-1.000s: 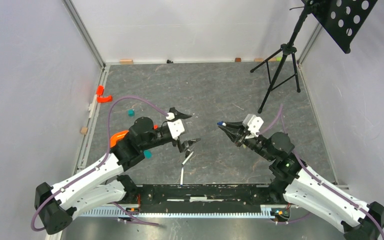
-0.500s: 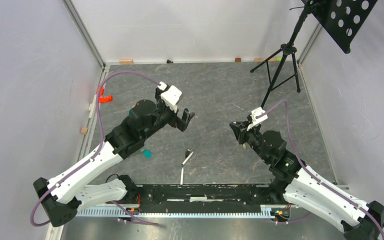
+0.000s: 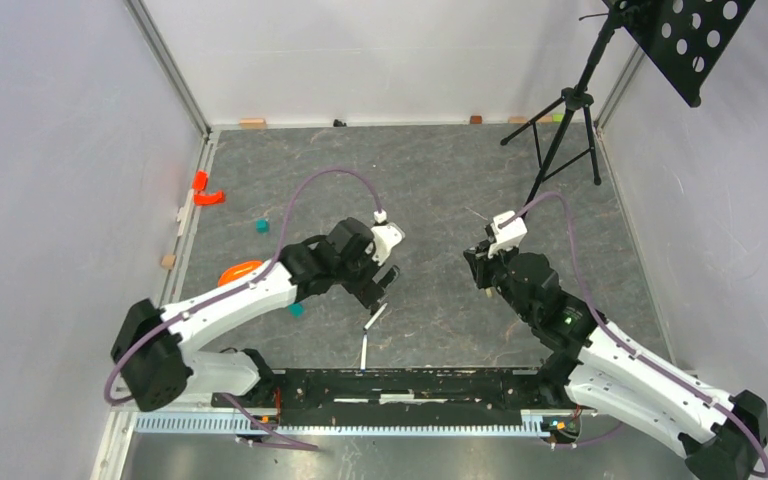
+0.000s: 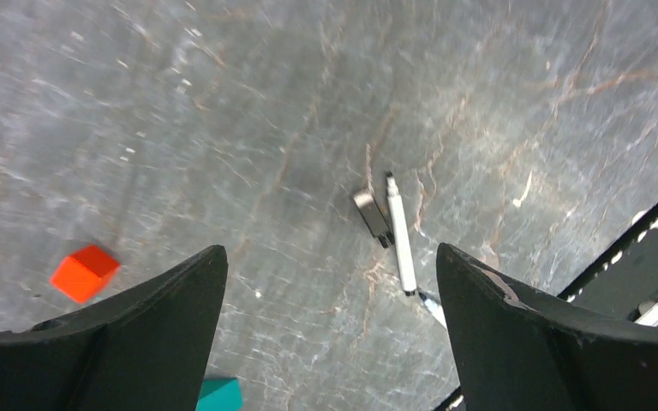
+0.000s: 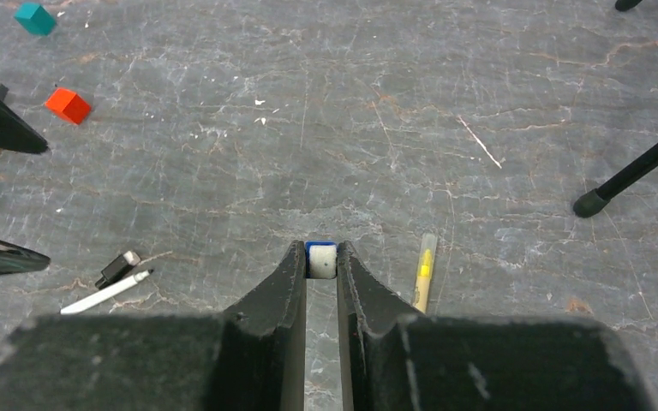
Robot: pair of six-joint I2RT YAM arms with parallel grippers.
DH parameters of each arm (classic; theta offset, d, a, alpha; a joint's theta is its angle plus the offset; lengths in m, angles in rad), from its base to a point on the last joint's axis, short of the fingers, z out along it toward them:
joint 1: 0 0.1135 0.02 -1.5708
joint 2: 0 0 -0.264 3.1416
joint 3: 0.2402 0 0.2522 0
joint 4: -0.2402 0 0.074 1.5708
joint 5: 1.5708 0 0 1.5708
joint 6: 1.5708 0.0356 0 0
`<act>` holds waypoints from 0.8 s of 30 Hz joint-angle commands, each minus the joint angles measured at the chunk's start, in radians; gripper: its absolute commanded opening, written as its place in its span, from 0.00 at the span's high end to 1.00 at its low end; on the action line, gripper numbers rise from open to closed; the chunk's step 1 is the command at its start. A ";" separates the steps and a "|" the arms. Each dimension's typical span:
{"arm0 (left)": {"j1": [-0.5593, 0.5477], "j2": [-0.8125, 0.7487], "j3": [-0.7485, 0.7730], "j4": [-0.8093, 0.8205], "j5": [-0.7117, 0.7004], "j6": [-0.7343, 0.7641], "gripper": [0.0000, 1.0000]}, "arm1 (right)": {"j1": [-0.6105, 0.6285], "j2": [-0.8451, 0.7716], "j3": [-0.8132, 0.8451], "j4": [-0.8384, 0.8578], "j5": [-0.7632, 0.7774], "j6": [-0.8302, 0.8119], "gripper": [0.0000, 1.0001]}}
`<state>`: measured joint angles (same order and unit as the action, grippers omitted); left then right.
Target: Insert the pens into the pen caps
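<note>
Room: we look down on a grey marbled table [image 3: 430, 180] closed in by white walls [image 3: 60, 150], with a black tripod stand [image 3: 560, 130] at the far right corner.
Left gripper [image 4: 330, 257]: spread wide and holding nothing. We see it hanging above the table near the front middle, its two dark fingers [image 4: 137, 342] framing a pen and a cap below.
White pen [image 4: 400, 244]: lies flat on the table, dark tip bare, touched by neither gripper.
Black cap [image 4: 372, 214]: lies on its side close against the tip end of the white pen. We cannot tell whether the two touch.
Second white pen [image 3: 363, 352]: flat on the table just nearer the arm bases, close to the back end of the first.
Right gripper [image 5: 321, 250]: pressed in on the blue cap [image 5: 320, 259], pinched at the very fingertips and held off the table. The cap shows blue on top and white below. We cannot tell whether a barrel runs behind it between the fingers.
Yellow pen [image 5: 424, 272]: flat on the table just beside the right gripper's fingers, not touched.
Blocks: we count a red cube [image 5: 67, 104] and two teal cubes [image 5: 34, 17] on the left half of the table.
Orange object [image 3: 238, 272]: partly hidden behind the left arm [image 3: 230, 300]. We cannot make out what it is.
</note>
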<state>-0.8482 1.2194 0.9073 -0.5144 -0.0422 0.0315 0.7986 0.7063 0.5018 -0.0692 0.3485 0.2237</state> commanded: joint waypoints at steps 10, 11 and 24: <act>-0.015 0.121 0.067 -0.133 0.056 -0.152 0.14 | -0.303 0.077 0.163 -0.126 -0.530 0.100 1.00; -0.022 0.123 0.086 -0.168 0.047 -0.190 0.14 | -0.326 0.093 0.168 -0.119 -0.584 0.112 1.00; -0.181 -0.025 -0.035 -0.396 -0.200 -0.723 0.26 | -0.417 0.183 0.185 -0.104 -0.641 0.126 1.00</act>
<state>-0.9943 1.2503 0.9421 -0.8387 -0.1738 -0.4442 0.3851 0.8959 0.6521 -0.2050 -0.2863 0.3450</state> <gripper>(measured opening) 0.765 0.185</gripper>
